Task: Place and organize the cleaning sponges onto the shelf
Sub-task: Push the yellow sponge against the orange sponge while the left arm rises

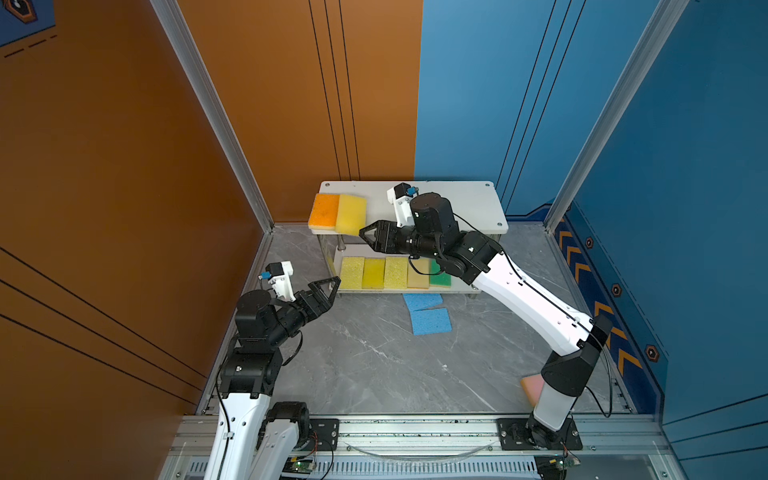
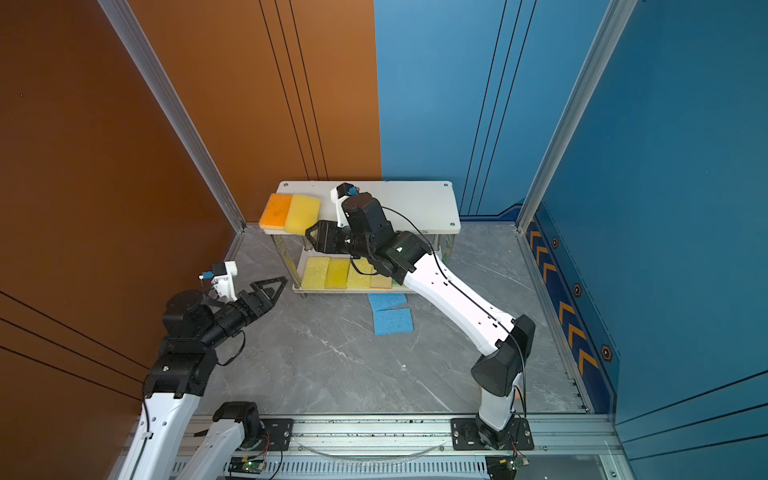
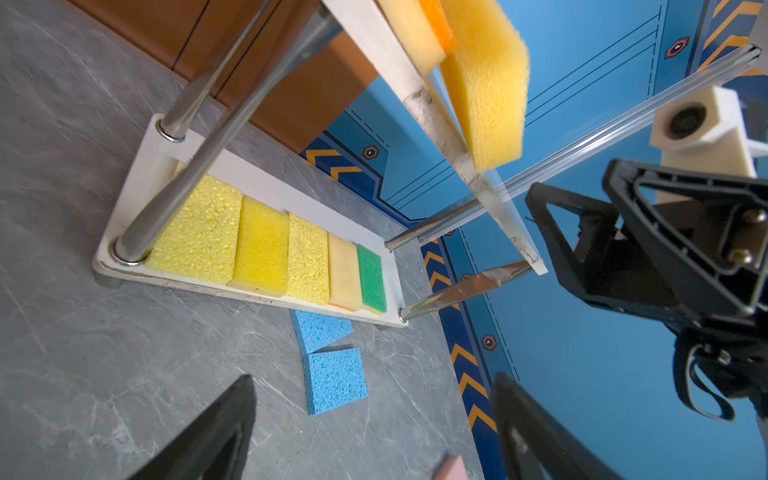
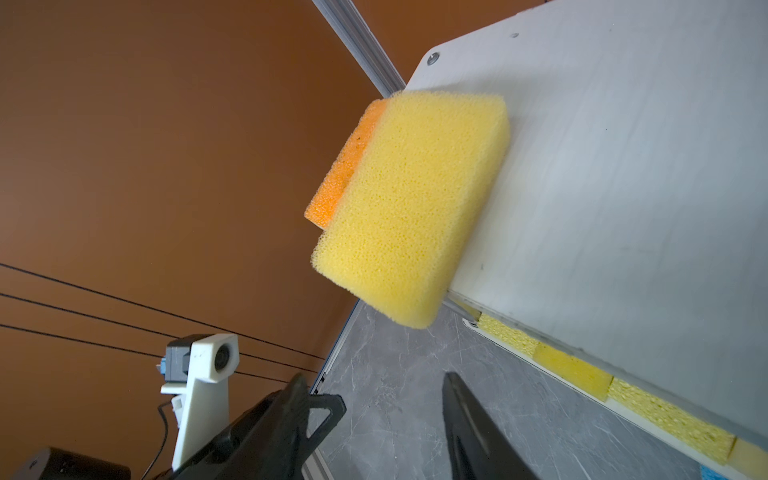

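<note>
1. At the left end of the shelf's (image 1: 457,203) top, a thick yellow sponge (image 1: 351,214) lies tilted, partly over the orange sponge (image 1: 324,210), and overhangs the front edge.
2. The right gripper (image 1: 365,232) hovers just beside that overhanging corner, jaws partly parted and holding nothing. A stray nudge here could tip the yellow sponge onto the floor (image 1: 374,365).
3. The left gripper (image 1: 334,284) hangs near the left end of the lower tier (image 3: 137,174), jaws wide and empty. Reaching in, it could strike a metal post (image 3: 232,120) or disturb the row of five sponges (image 1: 395,272).
4. Two blue sponges (image 1: 430,321) lie touching on the floor before the shelf, so a pinch might drag both.
5. The pink sponge (image 1: 532,386) sits by the right arm's base, half hidden and likely awkward to reach.
</note>
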`<act>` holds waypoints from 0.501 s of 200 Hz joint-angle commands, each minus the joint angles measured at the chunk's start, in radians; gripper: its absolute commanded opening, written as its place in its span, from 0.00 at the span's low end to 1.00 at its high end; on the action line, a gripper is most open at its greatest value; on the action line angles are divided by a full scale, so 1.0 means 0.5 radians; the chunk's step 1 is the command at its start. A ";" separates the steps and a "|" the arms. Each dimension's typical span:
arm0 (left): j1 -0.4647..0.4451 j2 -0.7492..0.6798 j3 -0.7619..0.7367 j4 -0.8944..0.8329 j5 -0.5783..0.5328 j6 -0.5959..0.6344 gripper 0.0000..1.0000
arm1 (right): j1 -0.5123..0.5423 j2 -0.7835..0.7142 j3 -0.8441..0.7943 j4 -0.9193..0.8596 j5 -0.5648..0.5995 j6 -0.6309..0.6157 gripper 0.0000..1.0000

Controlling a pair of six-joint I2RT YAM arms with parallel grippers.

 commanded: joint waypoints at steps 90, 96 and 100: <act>0.263 0.251 0.518 -0.246 -0.499 0.368 0.87 | 0.168 0.410 0.414 0.125 -0.160 0.029 0.36; 0.279 0.275 0.525 -0.231 -0.498 0.369 0.87 | 0.166 0.450 0.462 0.124 -0.158 0.034 0.35; 0.292 0.290 0.529 -0.220 -0.490 0.368 0.88 | 0.164 0.475 0.489 0.124 -0.158 0.040 0.34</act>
